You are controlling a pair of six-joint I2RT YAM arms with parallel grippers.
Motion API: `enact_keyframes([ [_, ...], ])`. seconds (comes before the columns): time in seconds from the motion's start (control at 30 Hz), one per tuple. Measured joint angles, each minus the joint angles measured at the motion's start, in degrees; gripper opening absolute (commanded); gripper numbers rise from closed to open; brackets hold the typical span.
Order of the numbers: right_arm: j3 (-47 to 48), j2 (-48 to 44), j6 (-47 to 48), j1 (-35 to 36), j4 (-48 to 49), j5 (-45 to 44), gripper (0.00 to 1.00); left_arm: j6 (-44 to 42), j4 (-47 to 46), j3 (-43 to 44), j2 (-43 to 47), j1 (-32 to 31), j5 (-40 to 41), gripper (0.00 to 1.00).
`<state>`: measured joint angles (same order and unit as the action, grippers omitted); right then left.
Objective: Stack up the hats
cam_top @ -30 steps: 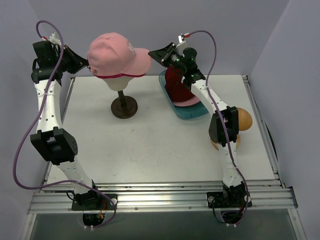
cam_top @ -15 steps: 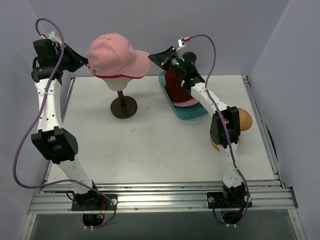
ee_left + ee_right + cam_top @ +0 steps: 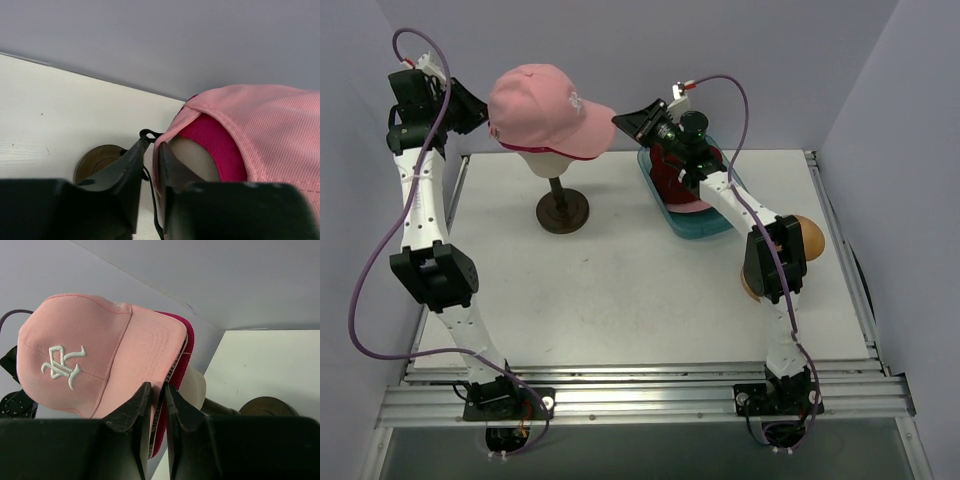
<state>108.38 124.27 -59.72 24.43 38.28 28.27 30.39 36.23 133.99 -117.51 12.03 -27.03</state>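
Pink fabric fills part of both wrist feeds. I count four hats: two stacked on the head form and two in the tray. The cream head form (image 3: 550, 166) stands on a post with a round brown base (image 3: 563, 210) at the back left of the worktop (image 3: 620, 290). On it the pale pink cap (image 3: 542, 105) sits over the magenta cap (image 3: 215, 145), whose rim and peak edge show beneath. There is one teal tray (image 3: 705, 228), at the back and right of centre. In it lies the dark red hat (image 3: 670, 178), with a strip of a pale pink hat (image 3: 698, 205) showing at its near side. One tan rounded object (image 3: 808, 238) sits near the right edge, partly behind my right arm.

I have two tools up, one on each side of the head form. The right tool (image 3: 157, 387) is at the peaks. Its jaws are nearly together, with the pale pink cap's peak edge nipped between them and the magenta peak just under. The left tool (image 3: 153, 147) is at the back of the caps. Its jaws stand a slit apart, and the pale pink cap's back edge runs down the slit against one finger. I cannot tell whether that edge is pinched or loose.
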Motion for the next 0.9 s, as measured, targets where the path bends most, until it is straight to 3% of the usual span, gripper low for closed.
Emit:
enact_keyframes([
  [0.27,-2.7,-1.3,1.1,-2.1,0.5,1.9,0.39,-1.2,0.5,-2.3,3.2,0.1,4.4,0.72],
  [0.37,-4.7,-2.7,1.0,-4.5,0.5,2.9,0.45,-1.3,0.7,-5.3,6.8,0.2,6.7,0.96],
  [0.7,-11.3,-13.2,4.8,-12.1,-4.9,3.9,0.52,-1.1,4.7,-6.7,16.7,0.4,14.4,0.94],
  [0.9,-9.3,-17.8,17.8,-11.6,-22.2,-4.4,0.52,-1.7,6.5,-11.3,24.0,0.3,16.9,0.94],
])
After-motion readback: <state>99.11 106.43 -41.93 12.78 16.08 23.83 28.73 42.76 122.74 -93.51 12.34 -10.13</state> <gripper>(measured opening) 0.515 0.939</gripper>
